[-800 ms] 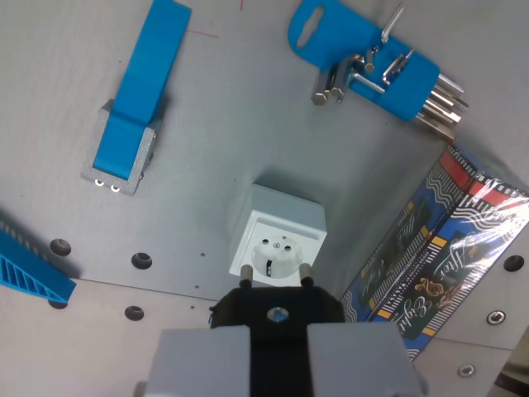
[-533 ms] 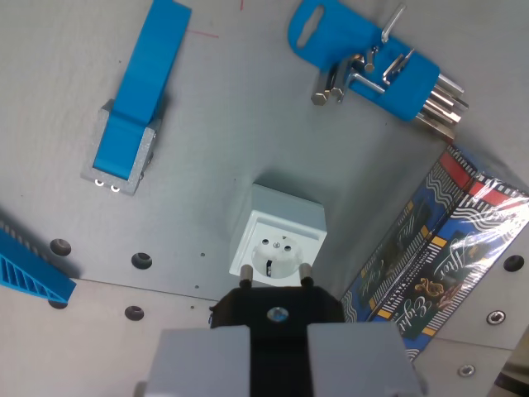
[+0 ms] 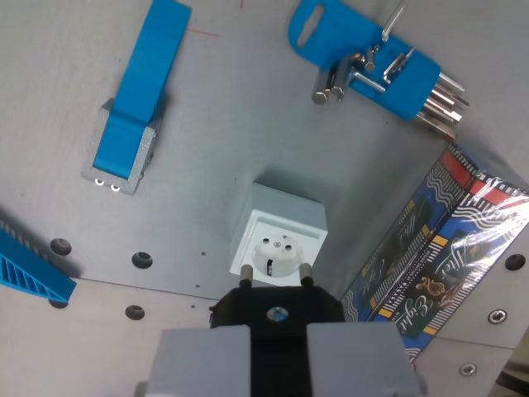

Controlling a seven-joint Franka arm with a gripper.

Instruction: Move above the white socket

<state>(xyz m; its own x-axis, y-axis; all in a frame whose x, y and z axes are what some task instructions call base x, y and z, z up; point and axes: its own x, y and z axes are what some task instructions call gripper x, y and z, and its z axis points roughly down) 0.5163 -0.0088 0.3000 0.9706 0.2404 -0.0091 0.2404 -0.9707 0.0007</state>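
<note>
White socket (image 3: 278, 234) at the centre of the wrist view, resting flat on the grey metal worktop (image 3: 248, 124), face up with two contact holes visible. Black plug (image 3: 276, 308) clamped in the hand (image 3: 278, 364) at the bottom edge, two metal pins pointing toward the socket's near edge, tips just short of or at its rim; contact cannot be told. Hand closed on the plug body, grey fingers (image 3: 198, 360) on either side. Blue lever on a grey block (image 3: 132, 116) toward the wrist view's upper left, well apart from the socket. Blue hex key holder (image 3: 372, 66) at upper right. Patterned box (image 3: 446, 248) on the wrist view's right, just beside the socket. Blue ribbed part (image 3: 29, 273) at the left edge.
</note>
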